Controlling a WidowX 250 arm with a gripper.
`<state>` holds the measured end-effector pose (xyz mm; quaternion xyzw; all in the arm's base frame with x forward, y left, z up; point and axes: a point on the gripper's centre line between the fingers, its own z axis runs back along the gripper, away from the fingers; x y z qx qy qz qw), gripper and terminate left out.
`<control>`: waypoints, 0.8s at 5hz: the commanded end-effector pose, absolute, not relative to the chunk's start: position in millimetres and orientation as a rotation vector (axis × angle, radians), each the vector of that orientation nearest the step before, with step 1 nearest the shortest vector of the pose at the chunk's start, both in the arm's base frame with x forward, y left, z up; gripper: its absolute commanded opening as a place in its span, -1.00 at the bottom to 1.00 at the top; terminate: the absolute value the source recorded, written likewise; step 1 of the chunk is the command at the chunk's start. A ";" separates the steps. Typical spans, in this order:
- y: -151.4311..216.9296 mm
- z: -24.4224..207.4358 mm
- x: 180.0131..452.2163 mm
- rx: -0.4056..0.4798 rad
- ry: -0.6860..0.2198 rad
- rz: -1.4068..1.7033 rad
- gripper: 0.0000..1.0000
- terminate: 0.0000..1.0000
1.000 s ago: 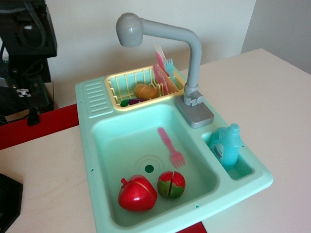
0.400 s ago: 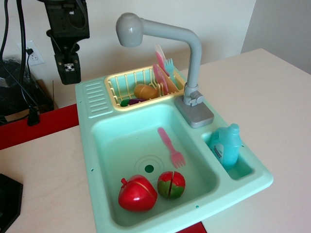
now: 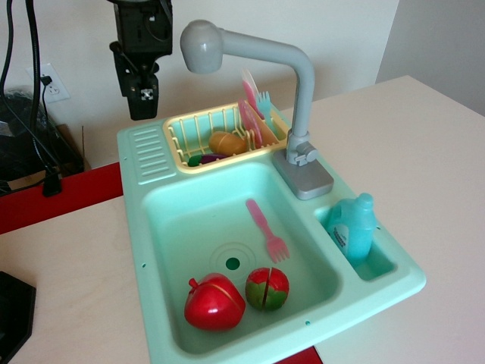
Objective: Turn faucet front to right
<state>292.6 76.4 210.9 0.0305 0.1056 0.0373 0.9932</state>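
Note:
The grey faucet (image 3: 301, 98) stands on its rectangular base at the back right rim of the mint green toy sink (image 3: 151, 227). Its horizontal arm reaches to the left, and its bulbous head (image 3: 201, 47) hangs over the yellow dish rack (image 3: 198, 125). A small lever sits low on the post. My black gripper (image 3: 142, 98) hangs from above, just left of the faucet head and a little lower, not touching it. Its fingers point down over the sink's back left corner. They look like one block from this side, so I cannot tell the gap between them.
In the basin lie a pink fork (image 3: 265, 227), a red apple (image 3: 214, 302) and a halved red-green fruit (image 3: 267, 288). A blue bottle (image 3: 354, 227) stands in the side pocket. The rack holds plates, a fork and toy food. Cables hang at the far left.
My gripper has come in from the left edge, moving right towards the faucet head. The faucet and the things in the sink have not moved.

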 end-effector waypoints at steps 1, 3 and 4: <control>76.4 214.0 313.1 0.066 0.185 0.047 1.00 -1.00; 0.9 205.2 321.1 0.085 0.203 -0.114 1.00 -1.00; -46.5 203.5 318.5 0.097 0.205 -0.215 1.00 -1.00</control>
